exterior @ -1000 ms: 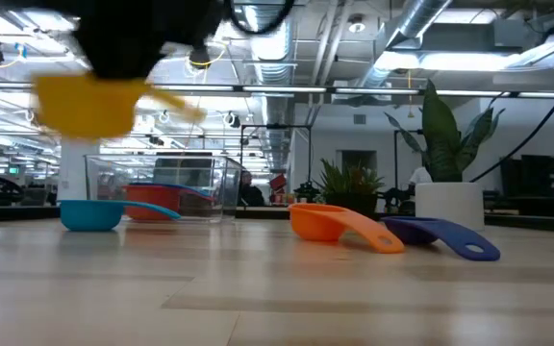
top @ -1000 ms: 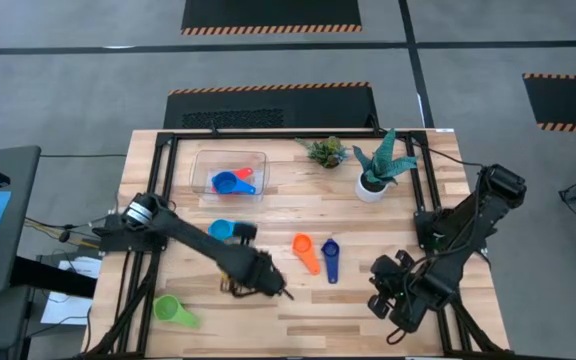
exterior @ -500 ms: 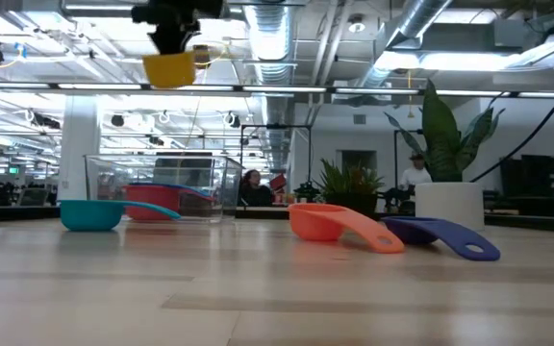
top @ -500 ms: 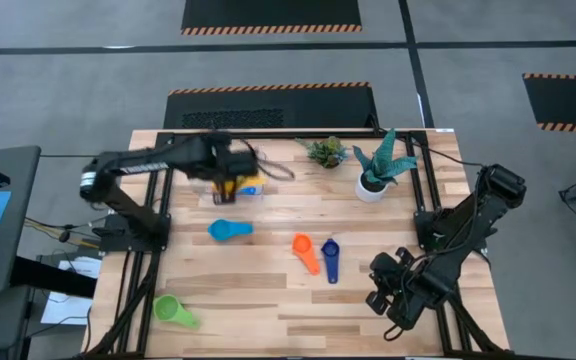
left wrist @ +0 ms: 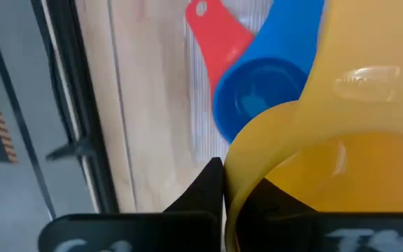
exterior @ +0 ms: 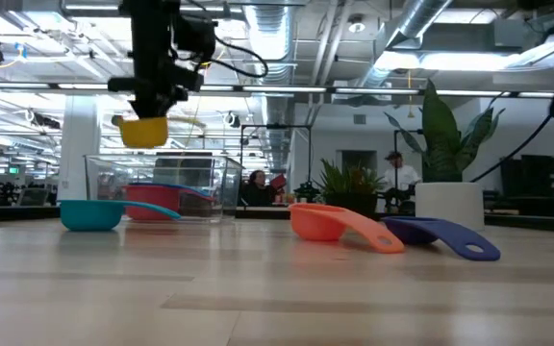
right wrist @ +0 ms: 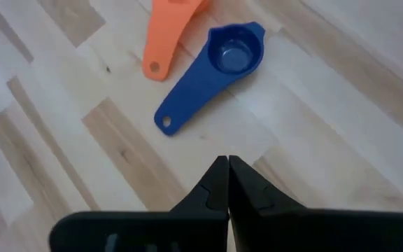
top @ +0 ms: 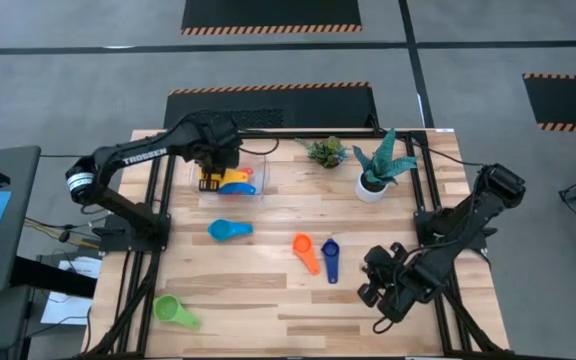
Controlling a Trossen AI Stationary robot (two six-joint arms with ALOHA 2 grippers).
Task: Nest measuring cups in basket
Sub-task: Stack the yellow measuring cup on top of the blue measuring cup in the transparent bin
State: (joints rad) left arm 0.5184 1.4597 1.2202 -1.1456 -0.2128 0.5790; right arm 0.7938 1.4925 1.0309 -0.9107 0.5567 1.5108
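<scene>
Left gripper clamped on yellow cup, upper left, above basket. Should lower straight onto blue cup, bowls aligned. Right gripper pinched shut, empty, lower right.

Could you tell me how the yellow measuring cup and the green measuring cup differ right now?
The yellow measuring cup hangs in the air, gripped by the left tool, while the green measuring cup lies on the table with nothing holding it. The yellow one is above the basket at the far side; the green one sits alone near the table's front left corner. Both are scoop-shaped plastic cups with flat handles, and neither is in the basket yet.
</scene>
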